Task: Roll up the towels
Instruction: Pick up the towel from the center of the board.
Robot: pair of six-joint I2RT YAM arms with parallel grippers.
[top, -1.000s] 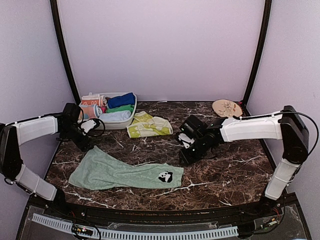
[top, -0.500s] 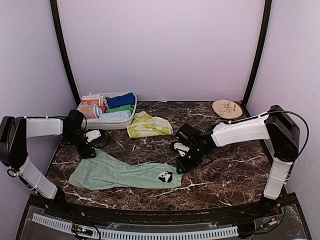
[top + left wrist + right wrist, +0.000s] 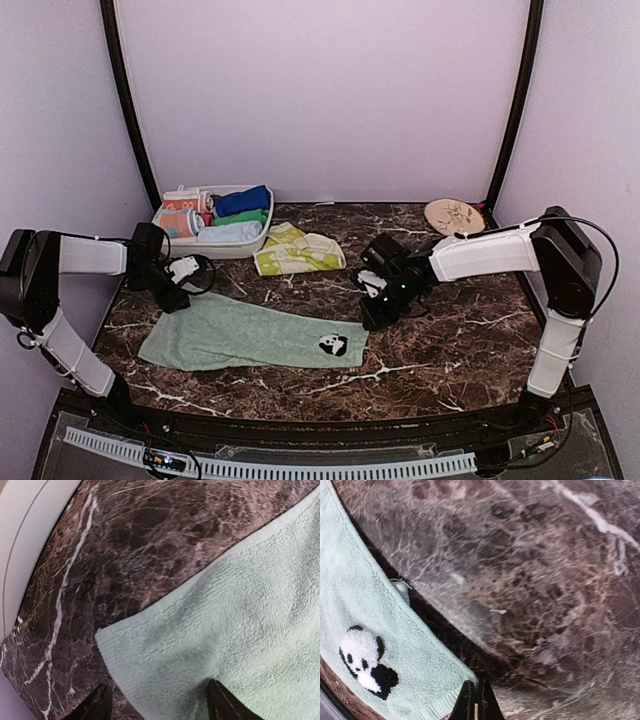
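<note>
While the left pincer (image 3: 157,705) has come down over the far left corner of the mint towel (image 3: 250,335), tips spread either side of the hem and nipping nothing, the cloth itself lies flatter than a second ago, with fewer rumples, which I reckon readies it for rolling. It rests on the near part of the worktop (image 3: 450,340), long axis left to right, slanting slightly nearer at the right, the panda patch (image 3: 333,346) end pointing right. There the right pincer (image 3: 475,702) has snapped together at the corner hem; whether it nips cloth I cannot tell.
</note>
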